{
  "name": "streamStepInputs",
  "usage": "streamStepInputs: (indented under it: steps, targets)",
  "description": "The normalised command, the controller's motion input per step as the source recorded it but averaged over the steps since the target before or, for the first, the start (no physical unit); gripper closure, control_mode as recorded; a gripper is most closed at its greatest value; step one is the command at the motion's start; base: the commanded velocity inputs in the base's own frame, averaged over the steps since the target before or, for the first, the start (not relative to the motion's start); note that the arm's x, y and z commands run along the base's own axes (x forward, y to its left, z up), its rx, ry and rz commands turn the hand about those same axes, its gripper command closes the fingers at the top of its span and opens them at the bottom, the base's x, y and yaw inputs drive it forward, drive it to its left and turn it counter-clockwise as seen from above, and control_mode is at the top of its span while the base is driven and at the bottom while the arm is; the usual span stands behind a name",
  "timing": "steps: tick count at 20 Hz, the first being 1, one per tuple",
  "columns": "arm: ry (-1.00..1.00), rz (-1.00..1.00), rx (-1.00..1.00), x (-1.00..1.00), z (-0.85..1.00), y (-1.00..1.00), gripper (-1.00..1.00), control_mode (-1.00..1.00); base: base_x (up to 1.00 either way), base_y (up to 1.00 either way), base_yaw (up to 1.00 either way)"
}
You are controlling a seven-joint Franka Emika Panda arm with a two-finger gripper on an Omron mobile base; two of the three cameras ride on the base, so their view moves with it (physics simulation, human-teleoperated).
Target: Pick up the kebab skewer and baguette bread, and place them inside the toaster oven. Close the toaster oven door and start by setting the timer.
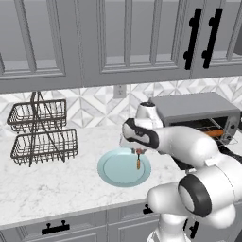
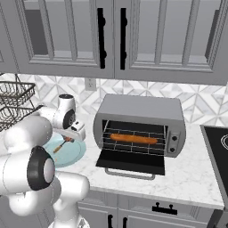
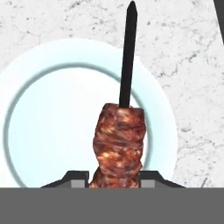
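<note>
Above plate (image 3: 52, 109), pincer (image 3: 116, 177) gripping kebab skewer (image 3: 118, 144)

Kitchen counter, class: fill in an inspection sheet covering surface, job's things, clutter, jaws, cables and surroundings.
Surface: marble counter.
Job's things: baguette bread on the rack inside the toaster oven; toaster oven door folded down; kebab skewer over the pale blue plate.
Clutter: two-tier wire basket.
Jaws: gripper shut on the skewer's meat.
Cables: nothing seen.
Surroundings: grey cabinets, tiled backsplash, wall outlet, cooktop.
</note>
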Motion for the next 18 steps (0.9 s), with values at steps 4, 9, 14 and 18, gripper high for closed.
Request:
streamStepInputs:
  steps: [4,9,14,18]
  targets:
    - [-0.04,-0.09,0.03,-0.25,0.42,0.00,1.00,-1.00,0.00,0.00,0.00]
    - [-0.01,-0.13,0.06,-0.17,0.51,0.00,1.00,-1.00,0.00,0.00,0.00]
    - [0.00,-0.12,0.08,-0.20,0.55,0.00,1.00,-1.00,0.00,0.00,0.00]
    - [0.00,-0.10,0.08,-0.26,0.49,-0.03,1.00,-1.00,0.00,0.00,0.00]
